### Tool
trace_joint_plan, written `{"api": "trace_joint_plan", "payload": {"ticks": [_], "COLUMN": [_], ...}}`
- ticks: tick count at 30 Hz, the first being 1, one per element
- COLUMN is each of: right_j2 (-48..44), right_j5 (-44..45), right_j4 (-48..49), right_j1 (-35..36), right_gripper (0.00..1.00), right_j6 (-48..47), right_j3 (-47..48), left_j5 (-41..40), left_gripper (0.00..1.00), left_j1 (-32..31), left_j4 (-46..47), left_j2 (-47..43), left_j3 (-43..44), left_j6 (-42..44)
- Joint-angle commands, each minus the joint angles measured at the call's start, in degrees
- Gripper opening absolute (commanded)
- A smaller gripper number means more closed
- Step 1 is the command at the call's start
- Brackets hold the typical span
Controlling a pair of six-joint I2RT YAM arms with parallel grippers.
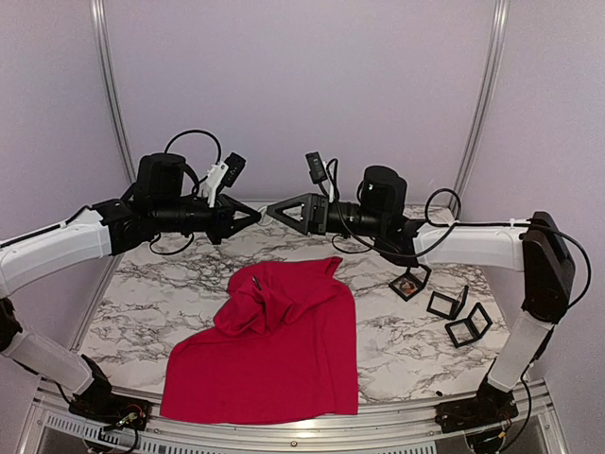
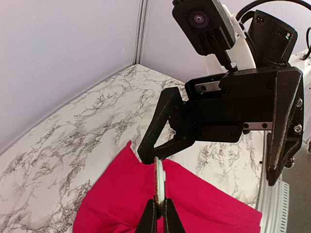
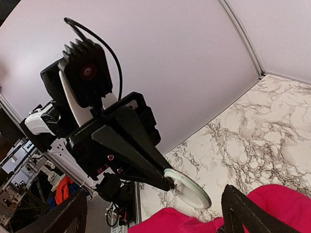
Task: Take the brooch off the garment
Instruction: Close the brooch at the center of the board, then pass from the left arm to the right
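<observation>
The left gripper point(image 2: 158, 204) is pinched on the rim of the brooch point(image 3: 187, 188), a thin pale disc, clear of the garment point(image 1: 274, 350) lying crumpled on the counter point(image 1: 142, 293) below both grippers. The right gripper point(image 1: 284, 210) faces it just beside the disc, spread wide. The disc looks light, stiff and slick, best held by its rim; the shirt is limp. The brooch's pin is hidden, and 1 dark speck point(image 1: 256, 283) on the shirt below the left gripper is unreadable
</observation>
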Motion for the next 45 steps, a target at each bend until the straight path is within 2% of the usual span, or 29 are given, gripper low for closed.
{"api": "trace_joint_plan", "payload": {"ticks": [1,11,16,21,35,45], "right_j2": [-1.05,-1.22,-1.22,-1.03,1.40,3.06], "right_j5": [0.03,-0.52,-0.14,0.31,-0.32,-1.74], "right_j4": [-2.25,-2.23,-3.22,-4.75,-8.44,-9.80], "right_j1": [-1.81,-4.36,-4.50,-4.84,-4.94,-5.01], "right_gripper": [0.93,0.89,0.86,0.82,0.69,0.56], "right_j6": [1.60,6.51,7.70,9.15,11.67,12.73], "right_j3": [3.06,2.93,2.98,3.26,3.98,4.78], "left_j5": [-13.94,-37.72,-49.11,-58.37,-73.80,-78.16], "left_gripper": [0.00,0.00,0.00,0.00,0.00,0.00], "left_j1": [-3.51,-12.59,-18.10,-22.21,-28.20,-29.41], "left_j4": [2.61,12.37,21.33,30.54,58.43,87.35], "left_j2": [-0.41,-1.60,-1.62,-0.08,9.06,20.94], "left_j3": [1.42,-2.04,-7.22,-11.10,-18.11,-18.56], "left_j6": [13.36,33.09,45.39,54.13,76.00,95.01]}}
